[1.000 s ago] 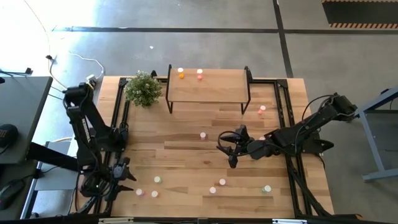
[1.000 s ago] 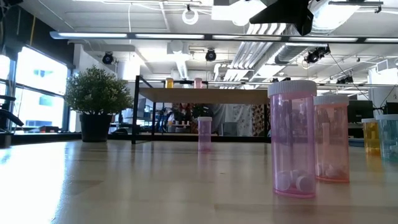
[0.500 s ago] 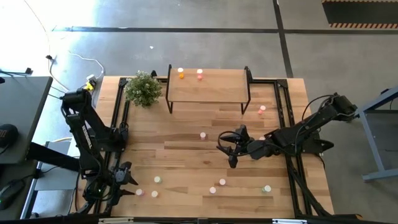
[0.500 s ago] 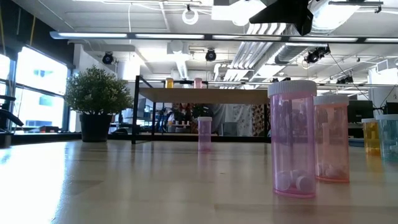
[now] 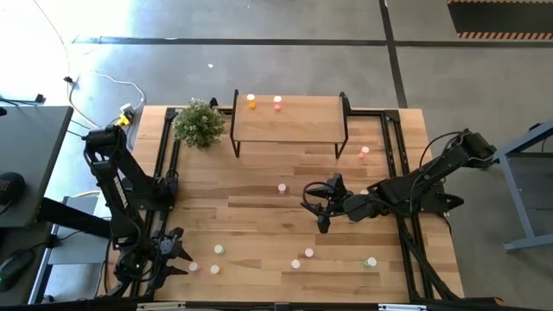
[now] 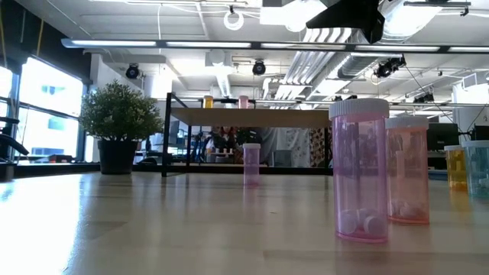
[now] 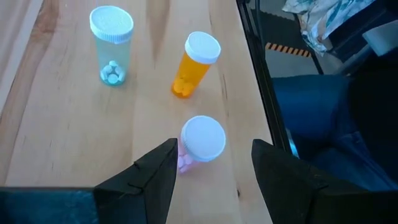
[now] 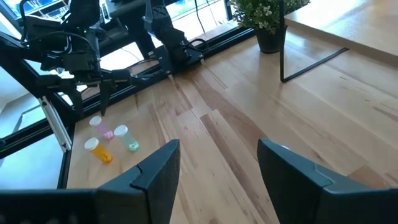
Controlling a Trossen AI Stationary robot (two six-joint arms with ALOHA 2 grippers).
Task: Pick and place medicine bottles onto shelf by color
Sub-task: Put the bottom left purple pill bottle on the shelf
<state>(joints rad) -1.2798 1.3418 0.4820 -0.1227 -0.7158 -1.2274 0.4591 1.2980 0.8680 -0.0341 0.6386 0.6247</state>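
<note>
Wood under me, plastic all around

My table (image 5: 259, 216) is pale planked wood with a soft sheen; the medicine bottles (image 6: 359, 172) are translucent glossy plastic with matt white caps (image 7: 203, 138); the shelf (image 5: 289, 121) has a light wood top on black metal legs.

Grey polished concrete floor (image 5: 259, 22) with a dark seam line at 12 o'clock, bright tall window (image 6: 30, 107) at 9 o'clock, white ceiling ducts and strip lights (image 6: 229, 44) overhead.
</note>
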